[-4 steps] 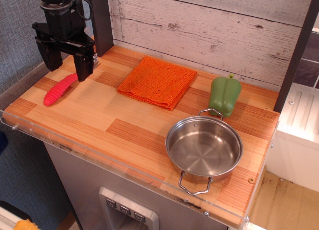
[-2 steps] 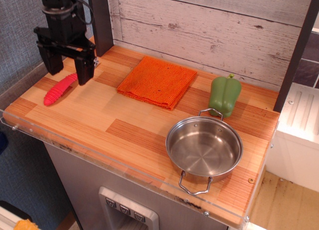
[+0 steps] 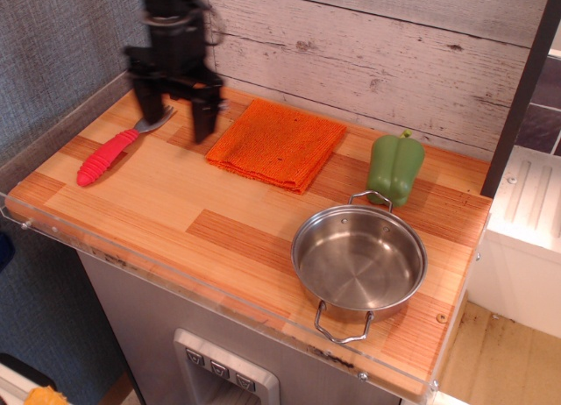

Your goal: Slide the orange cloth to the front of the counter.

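The orange cloth [image 3: 276,144] lies flat and folded at the back middle of the wooden counter [image 3: 175,203], close to the back wall. My black gripper [image 3: 173,117] hangs open above the counter just left of the cloth's left edge, its two fingers spread and pointing down. It holds nothing and stands apart from the cloth. Motion blur softens the arm.
A red-handled fork [image 3: 107,155] lies at the back left, just left of the gripper. A green bell pepper [image 3: 394,168] stands right of the cloth. A steel pan [image 3: 358,263] sits at the front right. A clear acrylic rim [image 3: 131,269] edges the counter's front.
The gripper has moved right, from above the fork's handle to just beside the cloth's left edge. It stays open. The cloth, fork, pepper and pan have not moved.
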Controlling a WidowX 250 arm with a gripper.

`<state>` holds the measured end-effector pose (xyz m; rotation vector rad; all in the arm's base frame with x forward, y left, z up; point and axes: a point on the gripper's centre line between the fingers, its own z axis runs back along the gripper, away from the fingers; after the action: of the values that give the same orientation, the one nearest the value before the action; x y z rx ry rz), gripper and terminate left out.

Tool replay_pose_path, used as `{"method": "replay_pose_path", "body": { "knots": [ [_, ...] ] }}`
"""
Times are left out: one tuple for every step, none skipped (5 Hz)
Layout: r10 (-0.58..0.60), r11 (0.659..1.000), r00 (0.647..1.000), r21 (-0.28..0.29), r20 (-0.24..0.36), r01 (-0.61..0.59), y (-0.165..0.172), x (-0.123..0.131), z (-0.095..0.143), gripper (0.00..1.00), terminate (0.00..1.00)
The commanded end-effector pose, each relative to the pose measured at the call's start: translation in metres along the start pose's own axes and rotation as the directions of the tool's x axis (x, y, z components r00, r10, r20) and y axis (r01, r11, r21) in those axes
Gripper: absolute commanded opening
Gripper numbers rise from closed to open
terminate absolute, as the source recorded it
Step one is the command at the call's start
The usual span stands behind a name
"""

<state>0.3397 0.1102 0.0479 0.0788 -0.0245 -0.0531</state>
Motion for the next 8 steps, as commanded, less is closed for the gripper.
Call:
{"method": "replay_pose_path", "body": {
  "knots": [
    [-0.080,0.996,0.992,-0.035,0.097,0.084,-0.040,0.039,0.017,1.00,0.00],
    [-0.122,0.986,0.986,-0.096,0.112,0.133,-0.054,0.040,0.010,1.00,0.00],
    [-0.158,0.986,0.986,-0.053,0.057,0.161,-0.057,0.040,-0.017,1.00,0.00],
    [-0.185,0.983,0.982,0.019,-0.025,0.185,-0.051,0.031,-0.044,1.00,0.00],
    [-0.198,0.980,0.980,0.033,-0.031,0.199,-0.049,0.015,-0.043,1.00,0.00],
    [-0.208,0.977,0.977,0.033,-0.046,0.210,-0.044,-0.018,-0.038,1.00,0.00],
    [-0.173,0.985,0.984,-0.001,-0.036,0.173,-0.029,-0.048,-0.026,1.00,0.00],
    [-0.160,0.987,0.987,-0.025,-0.033,0.159,-0.010,-0.077,-0.018,1.00,0.00]
  ]
}}
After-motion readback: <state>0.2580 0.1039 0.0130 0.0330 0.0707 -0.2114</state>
